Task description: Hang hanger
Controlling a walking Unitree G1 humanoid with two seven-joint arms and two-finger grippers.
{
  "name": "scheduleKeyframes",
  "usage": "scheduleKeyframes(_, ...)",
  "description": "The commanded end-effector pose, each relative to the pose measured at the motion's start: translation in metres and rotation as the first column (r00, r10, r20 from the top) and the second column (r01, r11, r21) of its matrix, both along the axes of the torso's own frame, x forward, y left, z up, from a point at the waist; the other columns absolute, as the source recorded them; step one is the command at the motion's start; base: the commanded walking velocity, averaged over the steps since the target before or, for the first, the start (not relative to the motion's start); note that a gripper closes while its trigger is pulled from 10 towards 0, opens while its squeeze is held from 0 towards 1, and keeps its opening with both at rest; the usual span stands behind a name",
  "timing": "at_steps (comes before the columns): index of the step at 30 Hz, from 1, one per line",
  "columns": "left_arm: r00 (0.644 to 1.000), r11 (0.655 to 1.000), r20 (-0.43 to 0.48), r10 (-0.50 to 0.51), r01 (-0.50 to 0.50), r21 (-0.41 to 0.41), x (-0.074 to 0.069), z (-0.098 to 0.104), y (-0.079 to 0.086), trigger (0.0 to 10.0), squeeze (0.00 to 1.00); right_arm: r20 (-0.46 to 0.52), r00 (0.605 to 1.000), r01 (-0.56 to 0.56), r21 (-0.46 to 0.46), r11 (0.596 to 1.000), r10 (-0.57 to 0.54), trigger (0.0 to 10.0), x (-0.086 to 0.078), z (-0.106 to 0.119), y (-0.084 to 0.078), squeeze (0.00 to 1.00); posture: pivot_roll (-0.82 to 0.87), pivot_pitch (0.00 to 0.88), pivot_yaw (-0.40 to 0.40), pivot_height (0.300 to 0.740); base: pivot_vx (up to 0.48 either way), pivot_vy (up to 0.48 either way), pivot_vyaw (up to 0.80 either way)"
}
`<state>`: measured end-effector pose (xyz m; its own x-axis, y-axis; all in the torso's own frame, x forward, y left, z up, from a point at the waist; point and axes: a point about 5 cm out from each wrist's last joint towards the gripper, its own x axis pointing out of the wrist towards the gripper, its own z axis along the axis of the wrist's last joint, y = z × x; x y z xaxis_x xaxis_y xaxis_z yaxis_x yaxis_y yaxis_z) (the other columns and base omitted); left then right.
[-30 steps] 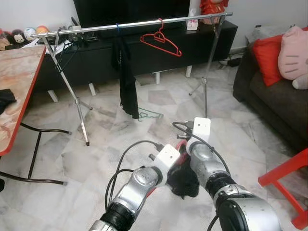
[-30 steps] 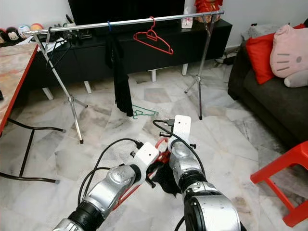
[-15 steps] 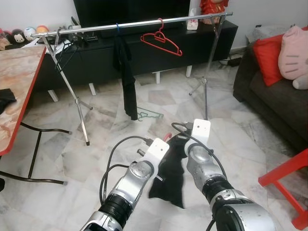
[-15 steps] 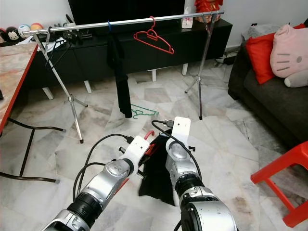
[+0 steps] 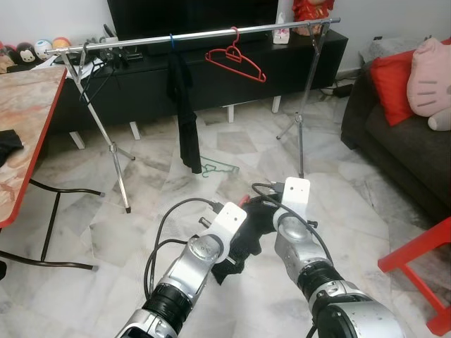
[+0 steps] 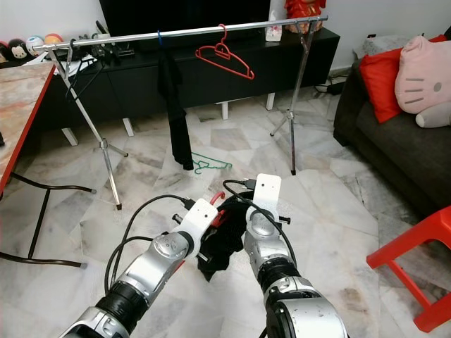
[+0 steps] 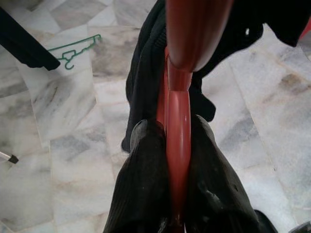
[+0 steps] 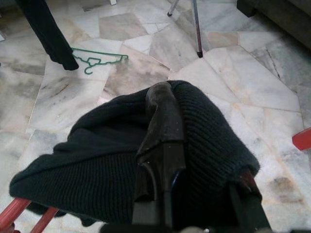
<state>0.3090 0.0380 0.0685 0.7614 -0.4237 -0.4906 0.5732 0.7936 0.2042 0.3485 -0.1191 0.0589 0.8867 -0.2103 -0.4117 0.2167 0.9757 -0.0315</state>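
Observation:
My left gripper [image 7: 177, 141] is shut on a red hanger [image 7: 179, 97], high over the marble floor in front of me. A black knit garment [image 5: 243, 239] is bunched over that hanger between my two wrists. My right gripper [image 5: 262, 213] is pressed into it, shut on the knit cloth [image 8: 97, 165], with one finger [image 8: 163, 116] lying on top and the other under the fabric. Beyond stands a metal clothes rail [image 5: 190, 34], carrying an empty red hanger [image 5: 236, 60] and a dark hanging garment [image 5: 184, 120].
A green hanger [image 5: 215, 167] lies on the floor under the rail. A red-edged table [image 5: 21, 120] stands at the left. At the right are a dark sofa [image 5: 394, 141] with cushions and a red chair [image 5: 423, 260]. A black TV console [image 5: 211, 77] runs behind the rail.
Half a second ago the black garment hung long and loose below the grippers. Now it is gathered up into a bunch between them. The arms stay close together.

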Motion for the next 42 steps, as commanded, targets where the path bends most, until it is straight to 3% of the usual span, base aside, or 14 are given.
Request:
scheduleKeyframes(1,0.999,1.000,0.025,-0.026,0.026,0.016,-0.001,0.005,0.001,10.0,0.00,-0.017,1.000,-0.005,-0.019,1.000,0.005,10.0,-0.003,-0.005,0.000,0.00,-0.02,0.000,-0.004,0.740,0.000,0.000,0.00)
scheduleKeyframes(11,0.988,0.988,0.038,-0.152,0.152,-0.008,-0.011,0.017,-0.005,10.0,0.00,-0.082,0.996,-0.031,-0.048,0.998,0.027,10.0,-0.011,-0.018,0.000,0.00,-0.02,0.000,-0.004,0.740,0.000,0.000,0.00)
scheduleKeyframes(24,0.988,0.985,0.094,-0.121,0.131,-0.110,-0.008,0.036,-0.011,10.0,0.00,-0.126,0.991,-0.039,-0.039,0.998,0.034,10.0,-0.019,-0.029,0.001,0.00,-0.02,0.000,-0.004,0.740,0.000,0.000,0.00)
scheduleKeyframes(31,0.981,0.978,0.009,-0.194,0.194,-0.071,-0.019,0.017,-0.019,10.0,0.00,-0.066,0.997,-0.045,0.050,0.998,0.049,10.0,-0.012,-0.016,0.017,0.00,-0.02,0.000,-0.001,0.740,0.000,0.000,0.00)
scheduleKeyframes(42,0.966,0.956,-0.010,-0.260,0.255,-0.143,-0.026,0.017,-0.031,10.0,0.00,-0.011,0.992,-0.123,0.131,0.984,0.125,10.0,-0.006,-0.002,0.037,0.00,-0.03,0.000,-0.002,0.740,0.000,0.000,0.00)
